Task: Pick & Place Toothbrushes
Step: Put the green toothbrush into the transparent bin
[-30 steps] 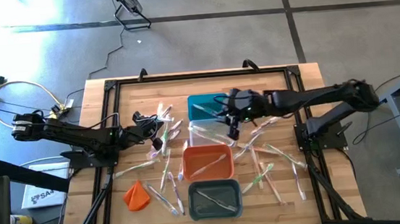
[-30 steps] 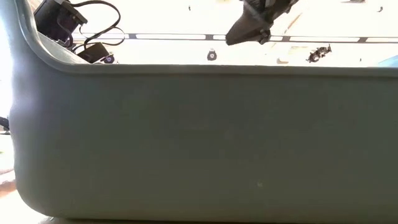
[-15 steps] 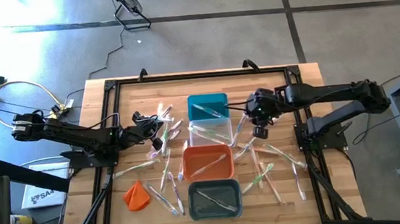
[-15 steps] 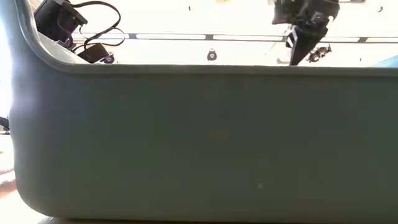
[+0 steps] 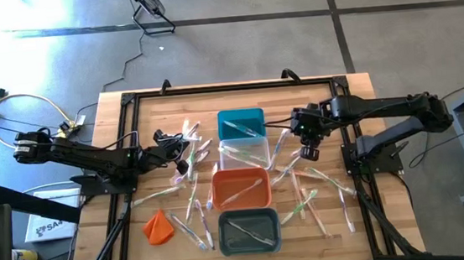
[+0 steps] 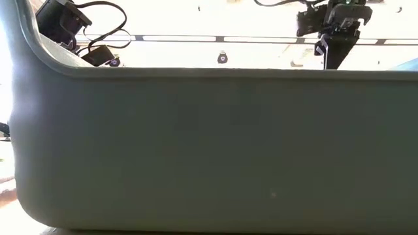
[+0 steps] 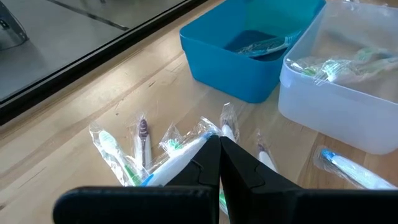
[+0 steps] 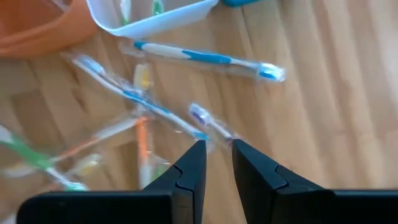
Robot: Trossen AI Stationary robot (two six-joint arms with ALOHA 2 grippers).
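Note:
Wrapped toothbrushes lie scattered on the wooden table on both sides of a row of bins. My left gripper (image 5: 184,154) is shut and low among the left heap (image 5: 189,171); in its wrist view the shut tips (image 7: 219,144) stand over wrapped brushes (image 7: 142,133). My right gripper (image 5: 308,150) points down over the loose brushes (image 5: 304,178) right of the clear bin (image 5: 244,155). Its fingers (image 8: 216,149) are open with nothing between them. A purple-headed brush (image 8: 208,121) lies on the wood just past them. My left gripper's shut fingertips (image 7: 211,149) stand right over a white wrapped toothbrush (image 7: 177,163) that lies on the table. Whether they touch it I cannot tell.
A teal bin (image 5: 241,123), the clear bin, an orange bin (image 5: 241,188) and a grey bin (image 5: 249,231) run from far to near down the table's middle, each with brushes inside. An orange lump (image 5: 158,226) lies near left. The grey bin's wall (image 6: 209,150) fills the low view.
My right gripper has gone from above the teal and clear bins toward the table's right edge and a little down. It has tipped from a slant to pointing down at the loose toothbrushes.

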